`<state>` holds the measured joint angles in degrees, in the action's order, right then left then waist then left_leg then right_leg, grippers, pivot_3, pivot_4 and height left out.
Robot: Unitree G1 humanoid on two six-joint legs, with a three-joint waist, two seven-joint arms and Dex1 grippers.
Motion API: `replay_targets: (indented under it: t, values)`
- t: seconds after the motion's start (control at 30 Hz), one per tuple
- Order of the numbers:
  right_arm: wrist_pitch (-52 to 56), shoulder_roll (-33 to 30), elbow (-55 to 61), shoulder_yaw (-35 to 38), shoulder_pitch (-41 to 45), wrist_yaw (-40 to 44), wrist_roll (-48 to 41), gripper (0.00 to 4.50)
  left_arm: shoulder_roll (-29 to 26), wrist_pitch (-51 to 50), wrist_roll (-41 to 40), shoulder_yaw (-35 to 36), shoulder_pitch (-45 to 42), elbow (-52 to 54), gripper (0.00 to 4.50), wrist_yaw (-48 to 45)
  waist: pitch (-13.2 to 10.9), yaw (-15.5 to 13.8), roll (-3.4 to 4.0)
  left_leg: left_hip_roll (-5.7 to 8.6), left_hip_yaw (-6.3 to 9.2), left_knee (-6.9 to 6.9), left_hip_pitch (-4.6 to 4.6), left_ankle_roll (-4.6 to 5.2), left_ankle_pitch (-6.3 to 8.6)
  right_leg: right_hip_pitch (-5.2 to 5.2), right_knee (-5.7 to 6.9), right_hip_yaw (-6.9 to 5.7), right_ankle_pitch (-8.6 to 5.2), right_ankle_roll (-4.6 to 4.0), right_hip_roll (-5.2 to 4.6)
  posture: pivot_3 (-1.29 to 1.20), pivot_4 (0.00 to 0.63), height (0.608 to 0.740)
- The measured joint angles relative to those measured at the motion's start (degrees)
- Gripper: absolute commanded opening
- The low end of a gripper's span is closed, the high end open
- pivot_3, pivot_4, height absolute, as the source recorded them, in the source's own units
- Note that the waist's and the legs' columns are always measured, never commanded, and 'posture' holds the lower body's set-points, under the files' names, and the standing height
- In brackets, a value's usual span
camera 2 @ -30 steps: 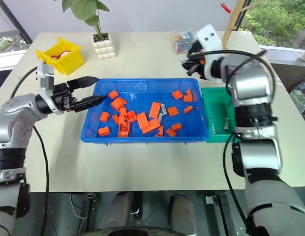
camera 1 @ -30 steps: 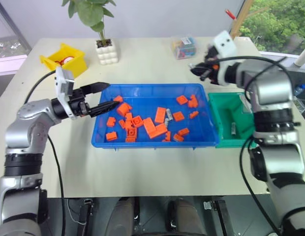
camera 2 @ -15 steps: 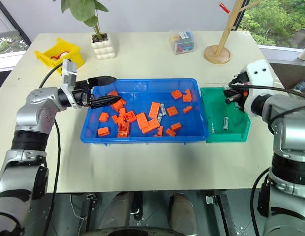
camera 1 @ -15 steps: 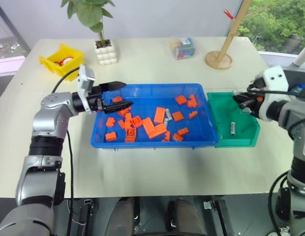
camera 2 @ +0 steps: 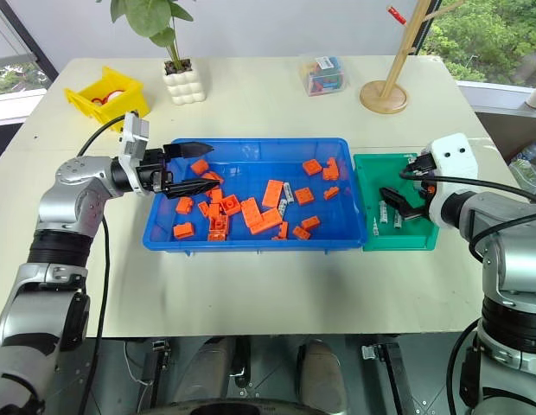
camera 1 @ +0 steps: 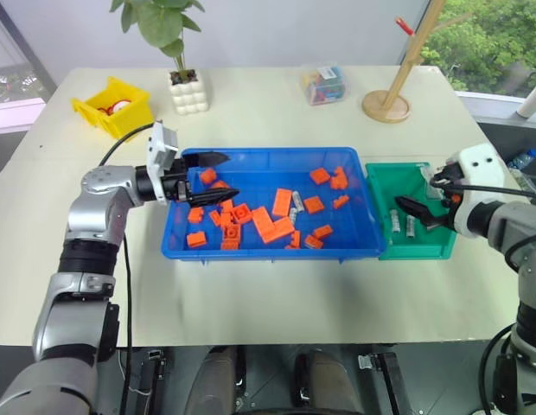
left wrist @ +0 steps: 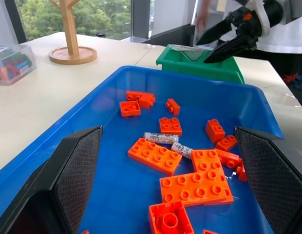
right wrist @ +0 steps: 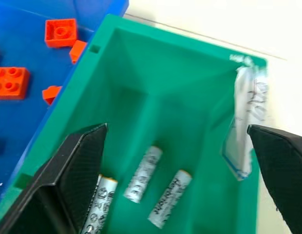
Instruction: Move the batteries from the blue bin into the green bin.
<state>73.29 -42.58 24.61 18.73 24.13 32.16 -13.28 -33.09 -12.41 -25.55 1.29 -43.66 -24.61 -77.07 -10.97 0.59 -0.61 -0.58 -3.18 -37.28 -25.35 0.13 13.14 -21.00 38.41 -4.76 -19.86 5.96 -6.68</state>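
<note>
While spread wide above the green bin (camera 2: 405, 238), right gripper (camera 2: 396, 201) empty, three batteries (right wrist: 141, 174) lying inside.

Nearest, blue bin (camera 2: 251, 242) between the arms, two more batteries (left wrist: 171, 144) mid-tray among orange bricks (camera 2: 259, 214); at its left end, left gripper (camera 2: 192, 169) with fingers parted, pinching nothing. Probably light, rigid, smooth and prone to rolling: best pinched across the middle. Farther off, yellow bin (camera 2: 106, 97), potted plant (camera 2: 170, 52), wooden stand (camera 2: 385, 93).

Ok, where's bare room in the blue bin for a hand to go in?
The blue bin is bare along its far wall and near its right wall. Orange bricks and batteries crowd the middle and left, where the left gripper hovers.
</note>
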Motion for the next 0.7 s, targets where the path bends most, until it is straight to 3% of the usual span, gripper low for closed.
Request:
replay_targets:
  t: [0.2,0.3,0.47,0.7]
  values:
    - [-1.6,2.1,-2.0,-1.7,9.1,-1.1,-2.6,4.45,-0.5,-0.1,0.0,0.3,0.3,0.5,4.50,0.9,0.0,0.3,0.00,-0.03,0.01,0.00,0.02,-0.01,0.00,-0.01,0.03,0.00,0.00,0.00,0.04,0.00,0.150,0.739]
    - [0.3,9.1,-2.3,-2.5,15.0,-2.4,-6.0,4.45,-0.7,-0.6,0.0,0.5,1.0,1.6,4.50,1.6,0.0,0.2,0.00,-0.05,0.03,0.00,0.03,-0.02,-0.01,0.00,0.07,0.00,0.00,0.00,0.06,0.00,0.150,0.739]
    - [5.3,23.3,-3.1,-4.5,16.9,-6.2,-10.1,4.45,-1.1,-1.3,-0.1,1.8,3.9,5.8,4.50,4.2,0.0,0.0,-0.01,0.01,0.12,-0.06,-0.01,-0.01,-0.01,0.01,0.29,-0.01,0.00,0.00,0.04,0.00,0.150,0.739]
    - [10.9,30.2,-3.5,-6.5,14.7,-10.7,-11.1,4.45,-2.7,-3.6,-0.7,2.8,8.9,14.9,4.50,7.1,0.0,0.1,-0.02,0.09,0.16,-0.07,-0.01,-0.01,-0.01,-0.08,0.57,0.02,0.00,0.00,-0.02,0.00,0.150,0.739]
